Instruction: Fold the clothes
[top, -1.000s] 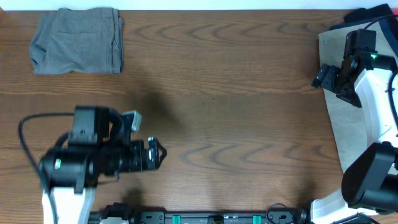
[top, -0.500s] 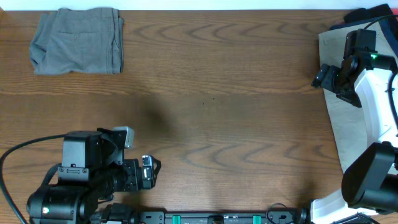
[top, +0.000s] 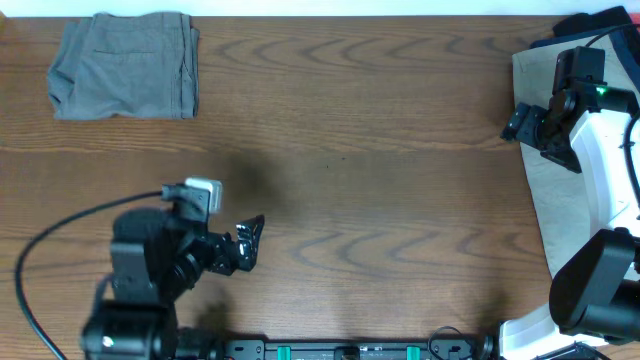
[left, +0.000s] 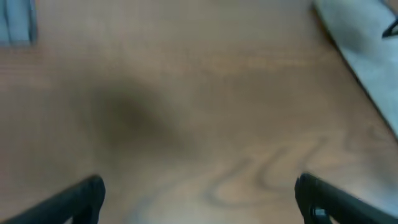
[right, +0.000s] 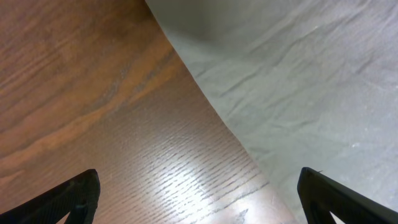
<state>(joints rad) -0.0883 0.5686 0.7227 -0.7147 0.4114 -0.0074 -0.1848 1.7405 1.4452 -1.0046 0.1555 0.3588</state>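
Overhead view: the left gripper (top: 248, 243) hangs over bare table (top: 380, 200) near the front edge, jaws spread and empty. Farther back on the right, the right gripper (top: 518, 125) hovers at the inner edge of the beige shorts (top: 555, 215), jaws likewise spread and empty. These shorts lie flat, long axis running front to back along the right table edge. The grey shorts (top: 125, 65) sit folded at the far-left corner. Judgement: beige is next, and the right arm is nearer, with the cloth just to its right.
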